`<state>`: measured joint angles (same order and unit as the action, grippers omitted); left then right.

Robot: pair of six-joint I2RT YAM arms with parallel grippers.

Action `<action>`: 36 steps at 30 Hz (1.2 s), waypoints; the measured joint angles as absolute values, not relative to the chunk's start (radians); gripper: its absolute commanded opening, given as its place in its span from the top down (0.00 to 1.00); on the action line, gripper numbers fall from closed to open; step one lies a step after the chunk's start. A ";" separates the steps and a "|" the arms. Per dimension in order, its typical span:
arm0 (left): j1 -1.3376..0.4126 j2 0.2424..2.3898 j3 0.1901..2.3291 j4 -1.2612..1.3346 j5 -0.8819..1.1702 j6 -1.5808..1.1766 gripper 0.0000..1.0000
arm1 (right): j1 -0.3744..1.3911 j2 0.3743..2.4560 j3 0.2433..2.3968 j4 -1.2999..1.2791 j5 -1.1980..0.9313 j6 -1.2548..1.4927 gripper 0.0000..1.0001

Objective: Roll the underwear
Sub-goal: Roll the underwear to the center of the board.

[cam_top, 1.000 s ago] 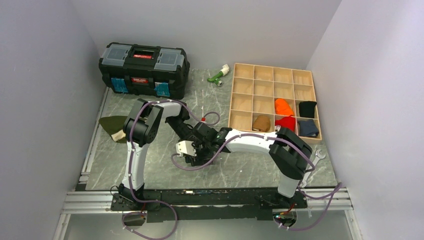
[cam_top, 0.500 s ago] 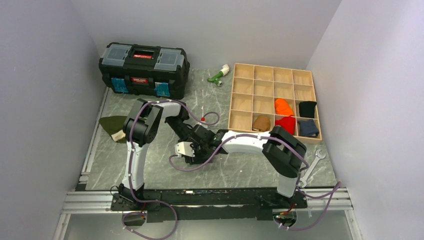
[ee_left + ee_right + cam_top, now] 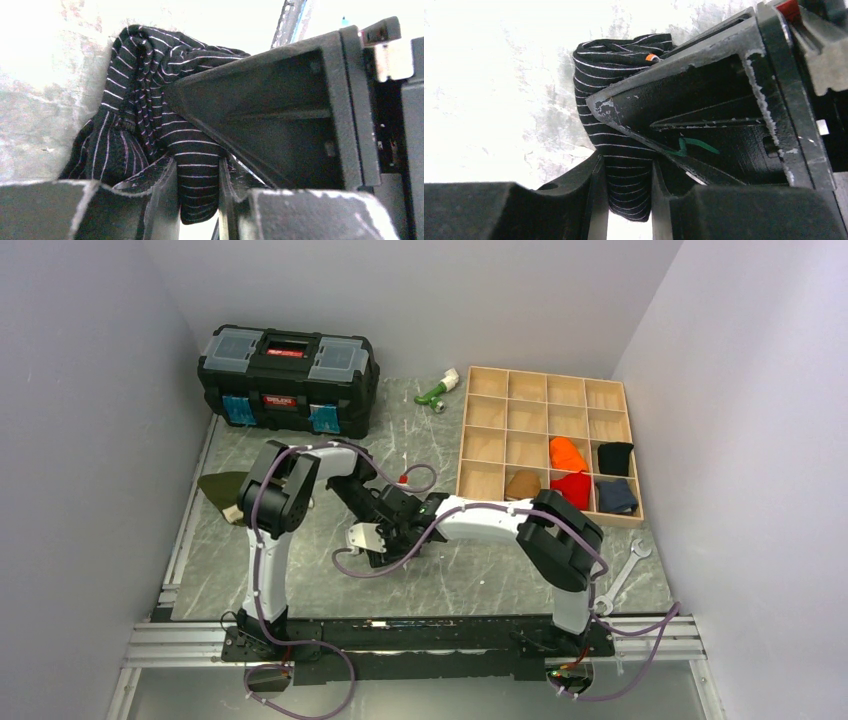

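Right gripper (image 3: 626,192) is closed narrowly on the underwear (image 3: 596,75) — a striped, part-rolled bundle. Left gripper (image 3: 197,195) pinches its looser end likewise. Both arms meet at it near the worktop's (image 3: 480,575) middle — its long axis runs straight ahead from each gripper's fingers.

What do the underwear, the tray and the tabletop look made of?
The underwear: soft knit fabric, matte black with thin pale stripes; it creases and bunches. The tray: unpainted light wood, likely plywood, judging by its pale tan colour and thin dividers. The tabletop: grey-green with white veins like marble; real stone or a printed sheet, I cannot tell.
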<state>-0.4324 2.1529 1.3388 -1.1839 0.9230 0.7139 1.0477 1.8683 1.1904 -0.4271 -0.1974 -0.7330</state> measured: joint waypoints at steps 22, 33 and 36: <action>-0.382 2.030 1.260 -1.131 0.831 0.686 0.41 | 1.029 1.911 1.260 -0.533 -0.308 -0.684 1.00; -0.292 1.992 1.260 -1.127 0.761 0.770 0.42 | 1.019 1.929 1.285 -0.557 -0.331 -0.659 1.00; -0.257 1.984 1.260 -1.126 0.744 0.793 0.42 | 1.015 1.931 1.289 -0.562 -0.339 -0.658 1.00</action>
